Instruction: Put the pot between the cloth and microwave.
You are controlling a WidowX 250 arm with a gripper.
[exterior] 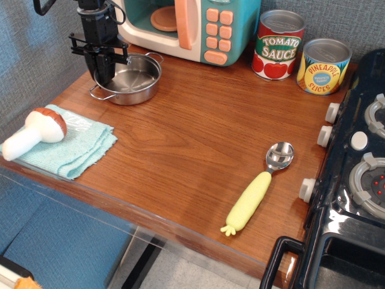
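Note:
The shiny steel pot point(132, 79) rests on the wooden counter at the back left, just in front of the teal toy microwave point(192, 27) and behind the teal cloth point(69, 144). My black gripper point(103, 75) stands over the pot's left rim, fingers opening to let go of the rim. A toy mushroom point(33, 132) lies on the cloth's left part.
A metal spoon with a yellow-green handle point(258, 186) lies at the front right. A tomato sauce can point(278, 45) and a pineapple slices can point(323, 66) stand at the back right. A black toy stove point(355, 168) fills the right edge.

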